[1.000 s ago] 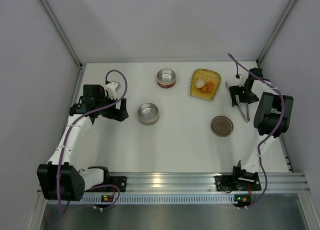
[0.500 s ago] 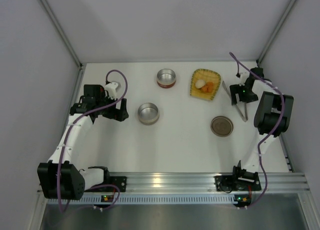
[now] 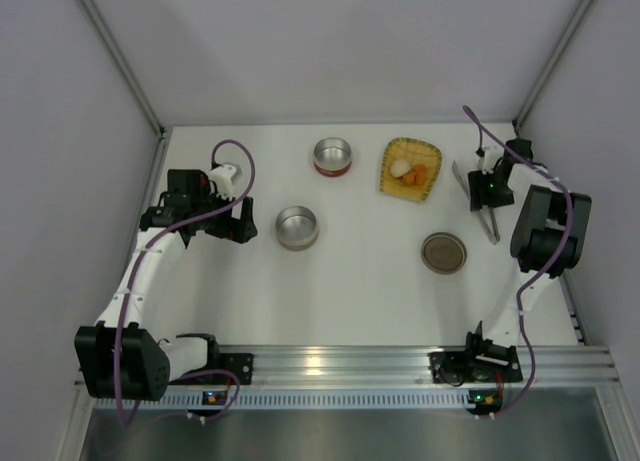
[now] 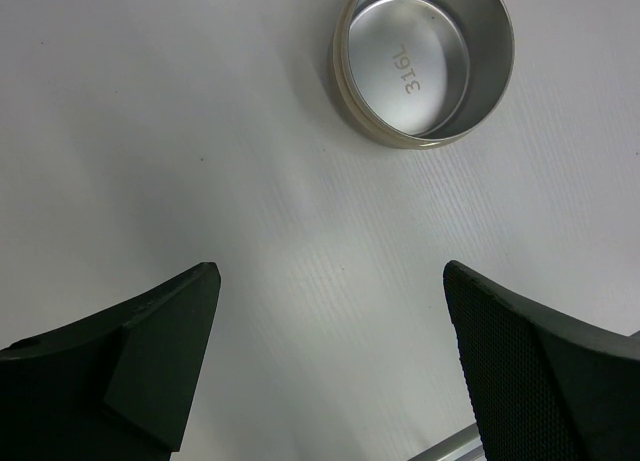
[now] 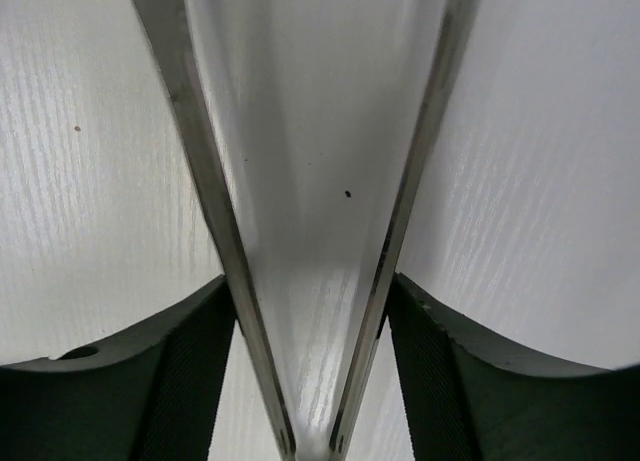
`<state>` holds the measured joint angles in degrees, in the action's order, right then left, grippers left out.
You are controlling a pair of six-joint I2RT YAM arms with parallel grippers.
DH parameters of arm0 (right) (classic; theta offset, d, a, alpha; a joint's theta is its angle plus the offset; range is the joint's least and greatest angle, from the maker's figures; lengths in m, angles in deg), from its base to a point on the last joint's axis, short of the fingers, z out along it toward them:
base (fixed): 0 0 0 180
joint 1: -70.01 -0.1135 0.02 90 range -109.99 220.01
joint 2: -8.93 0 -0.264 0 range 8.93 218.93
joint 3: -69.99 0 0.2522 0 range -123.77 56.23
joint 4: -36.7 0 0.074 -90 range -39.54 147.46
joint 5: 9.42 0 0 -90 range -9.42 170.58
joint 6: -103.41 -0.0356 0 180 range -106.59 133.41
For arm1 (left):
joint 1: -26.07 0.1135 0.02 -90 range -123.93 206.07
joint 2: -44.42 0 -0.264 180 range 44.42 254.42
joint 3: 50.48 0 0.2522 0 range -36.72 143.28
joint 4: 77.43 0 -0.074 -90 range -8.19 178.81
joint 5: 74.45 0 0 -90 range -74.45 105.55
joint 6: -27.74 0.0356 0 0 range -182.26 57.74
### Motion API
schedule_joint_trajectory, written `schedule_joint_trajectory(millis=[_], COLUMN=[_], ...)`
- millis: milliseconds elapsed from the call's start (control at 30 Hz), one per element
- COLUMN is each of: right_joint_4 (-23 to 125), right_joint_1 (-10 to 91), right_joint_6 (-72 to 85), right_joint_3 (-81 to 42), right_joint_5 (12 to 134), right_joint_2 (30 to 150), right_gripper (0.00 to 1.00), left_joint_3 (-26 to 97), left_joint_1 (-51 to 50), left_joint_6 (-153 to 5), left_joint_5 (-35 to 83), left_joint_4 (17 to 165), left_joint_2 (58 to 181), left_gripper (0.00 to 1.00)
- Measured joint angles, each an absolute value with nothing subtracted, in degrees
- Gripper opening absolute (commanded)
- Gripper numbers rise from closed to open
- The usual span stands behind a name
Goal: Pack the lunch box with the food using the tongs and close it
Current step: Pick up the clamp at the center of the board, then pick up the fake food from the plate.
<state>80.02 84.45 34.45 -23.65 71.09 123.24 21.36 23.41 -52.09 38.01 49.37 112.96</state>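
Right gripper (image 3: 485,189) sits low over the tongs (image 3: 490,226) near the table's (image 3: 370,291) right edge, at about 2 o'clock from the table centre. In the right wrist view the gripper (image 5: 312,291) is partly closed, and its fingers (image 5: 180,371) bracket the tongs (image 5: 205,181) close to where the two thin arms meet. Each pad lies against the outer side of one arm, and the arms spread away in a V toward 12 o'clock. Tongs lie flat on the table; how firm the grip is, cannot tell. Left gripper (image 3: 238,226) is at the table's 9 o'clock side. Its fingers (image 4: 150,351) are spread fully wide, with nothing between them and touching nothing, only bare table under the gap (image 4: 330,271). An empty silver tin (image 3: 297,228) stands just at 3 o'clock of the left gripper; in the left wrist view it sits (image 4: 423,61) ahead at 1 o'clock, open and upright. A red-banded tin (image 3: 333,156) stands at 12 o'clock of the table. The food is on the yellow tray (image 3: 392,184) at 1 o'clock, a white lump (image 3: 400,167) touching the orange chunks (image 3: 418,175). The tray is near the tongs, at their 9 o'clock. A round lid (image 3: 443,252) lies flat at 5 o'clock of the tray, apart from both tins.
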Motion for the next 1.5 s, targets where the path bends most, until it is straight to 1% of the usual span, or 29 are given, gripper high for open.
schedule_joint_trajectory(millis=[67, 300, 400, 600, 833, 1133, 1267, 1500], right_joint_4=[80.1, 86.1, 90.4, 96.2, 102.9, 110.2, 110.7, 110.2], right_joint_1=[84.6, 85.7, 86.4, 86.7, 86.7, 86.2, 83.4, 72.3], right_joint_6=[34.4, 34.9, 35.6, 37.3, 39.0, 40.8, 40.1, 35.9], right_joint_3=[-23.6, -23.6, -27.0, -34.1, -36.0, -40.3, -42.0, -43.4], right_joint_5=[71.0, 69.8, 69.8, 68.5, 64.7, 56.7, 55.0, 56.7], right_joint_2=[123.1, 119.8, 117.5, 113.7, 110.6, 106.8, 104.0, 103.1], right_gripper=[0.55, 0.54, 0.54, 0.49, 0.43, 0.43, 0.43, 0.44], left_joint_3=[21.4, 21.4, 21.4, 21.4, 21.4, 21.4, 21.4, 21.4], left_joint_1=[23.4, 23.4, 23.4, 23.4, 23.4, 23.4, 23.4, 23.4], left_joint_6=[-52.1, -52.1, -52.1, -52.1, -51.8, -49.8, -49.7, -49.7], left_joint_5=[38.0, 38.0, 38.0, 38.3, 40.1, 45.2, 46.3, 46.4], left_joint_4=[49.4, 49.4, 49.3, 49.4, 49.3, 49.0, 48.7, 48.5], left_joint_2=[113.0, 112.9, 112.9, 112.8, 112.0, 110.9, 110.9, 110.9], left_gripper=[0.98, 0.98, 0.98, 0.98, 0.98, 0.98, 0.98, 0.98])
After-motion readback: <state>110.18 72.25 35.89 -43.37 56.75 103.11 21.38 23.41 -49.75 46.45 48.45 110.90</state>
